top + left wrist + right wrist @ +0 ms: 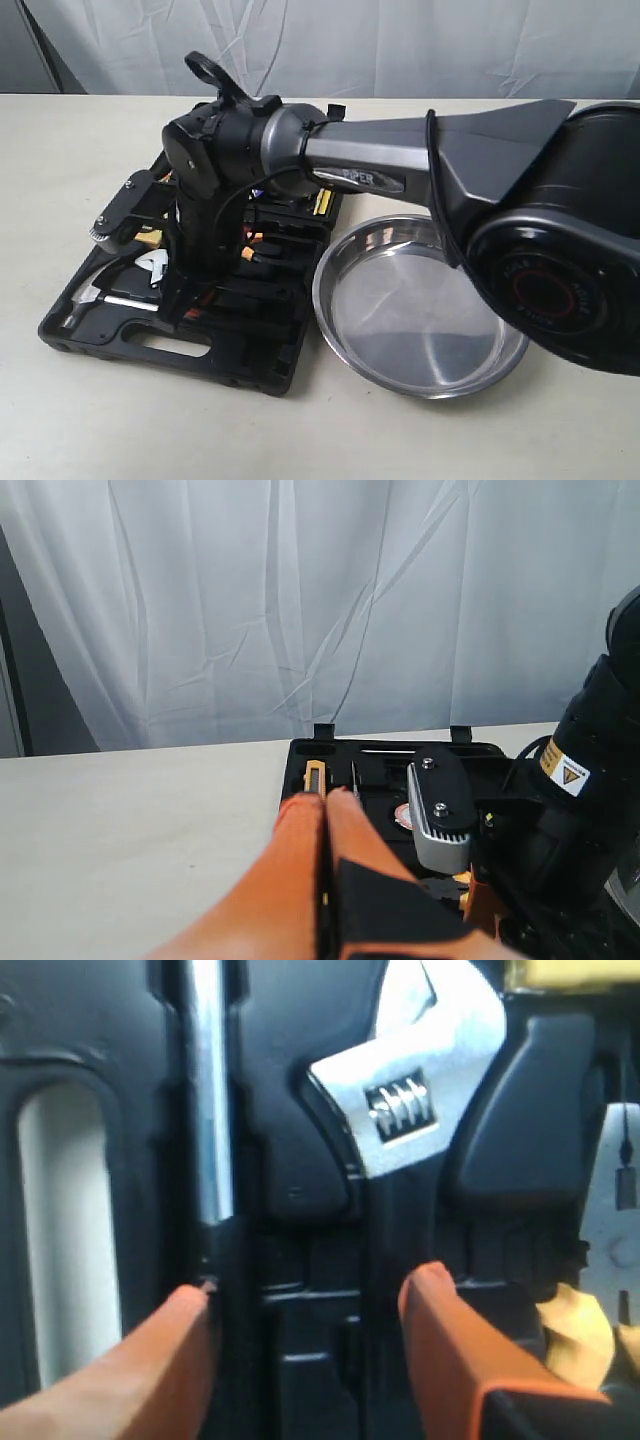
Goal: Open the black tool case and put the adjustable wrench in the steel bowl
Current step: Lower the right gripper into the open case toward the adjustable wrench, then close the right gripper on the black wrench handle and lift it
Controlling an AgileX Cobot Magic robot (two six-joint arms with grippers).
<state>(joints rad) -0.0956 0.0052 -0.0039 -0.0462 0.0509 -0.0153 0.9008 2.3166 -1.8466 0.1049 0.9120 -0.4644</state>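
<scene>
The black tool case [250, 345] lies open on the table, left of the steel bowl [420, 310], which holds nothing. My right arm [360, 165] reaches across the bowl and points down into the case. The adjustable wrench [410, 1090] rests in its recess, its silver head [152, 268] showing beside the wrist. My right gripper [310, 1290] is open, its orange fingers [440, 1340] low on either side of the wrench's black shaft. Held above the table beside the case [390, 765], my left gripper [327, 798] is shut on nothing.
A hammer with a steel shaft [207, 1110] lies in the recess beside the wrench, near the case's cut-out handle [60, 1230]. Pliers [615, 1190] sit on the wrench's other side. A utility knife [315, 777] lies in the far half. A white curtain [400, 40] hangs behind.
</scene>
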